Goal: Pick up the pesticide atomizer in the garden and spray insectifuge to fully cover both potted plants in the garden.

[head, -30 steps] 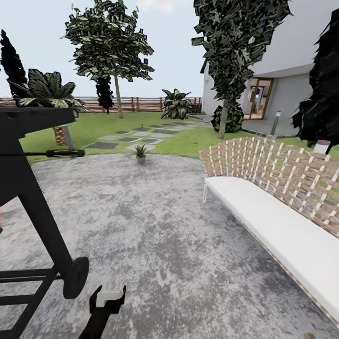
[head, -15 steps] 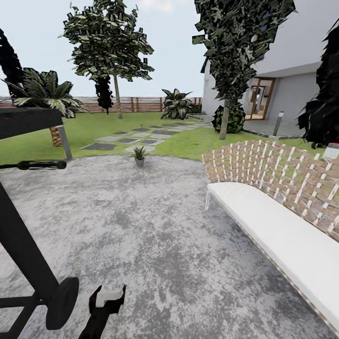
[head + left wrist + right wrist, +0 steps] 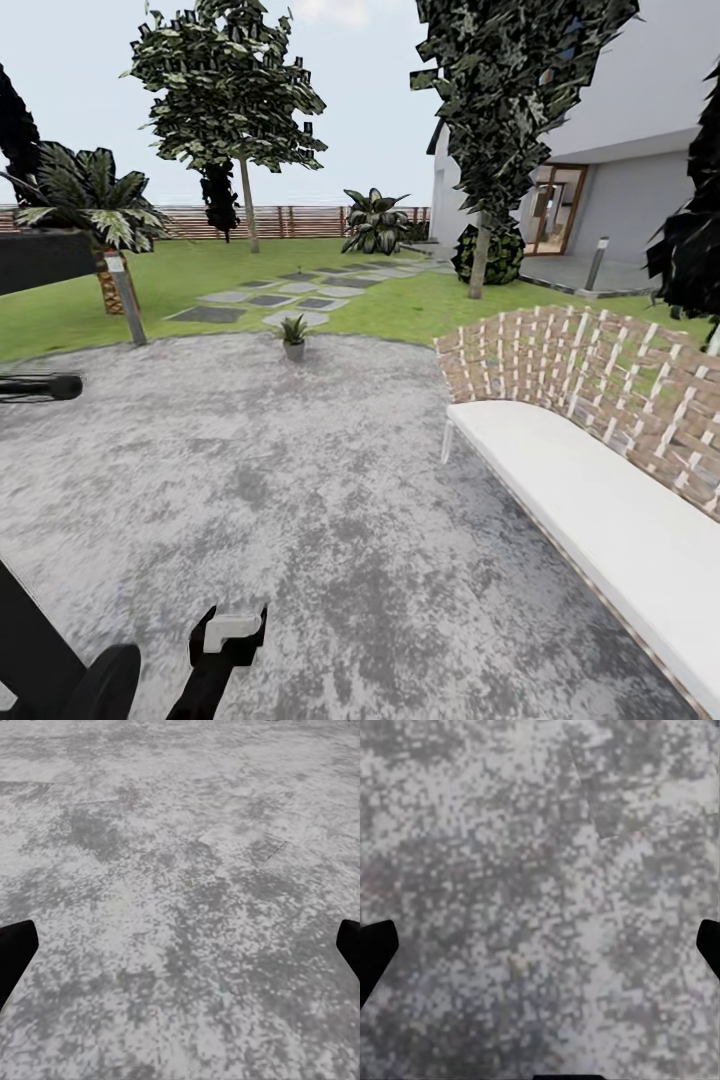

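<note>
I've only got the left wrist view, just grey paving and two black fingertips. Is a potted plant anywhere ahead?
Observer: Yes, in the head view one potted plant stands at the far edge of the paving, just before the lawn.
Operator: Anything on my right?
Observer: A wicker bench with a white seat runs along the right side.
Operator: And on my left?
Observer: A black grill stands close by on the left, with one wheel near the left arm.
</note>
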